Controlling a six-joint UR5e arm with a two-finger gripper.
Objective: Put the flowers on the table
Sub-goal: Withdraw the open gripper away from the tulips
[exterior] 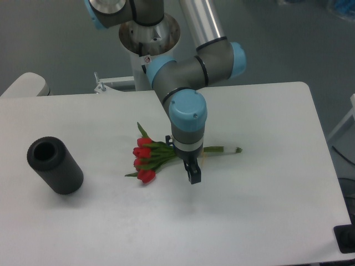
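The flowers, a small bunch of red tulips with green leaves, lie flat on the white table near its middle. Their stems run right to a pale end, passing behind my arm's wrist. My gripper points straight down, just on the camera side of the stems and right of the red heads. Its black fingers show as one narrow dark piece seen edge-on, so I cannot tell the gap between them. Nothing shows between the fingertips. The stems cross at wrist height in the picture, not at the fingertips.
A black hollow cylinder stands upright at the table's left. The arm's base stands at the back edge. The table's right edge and front right corner are near a dark object.
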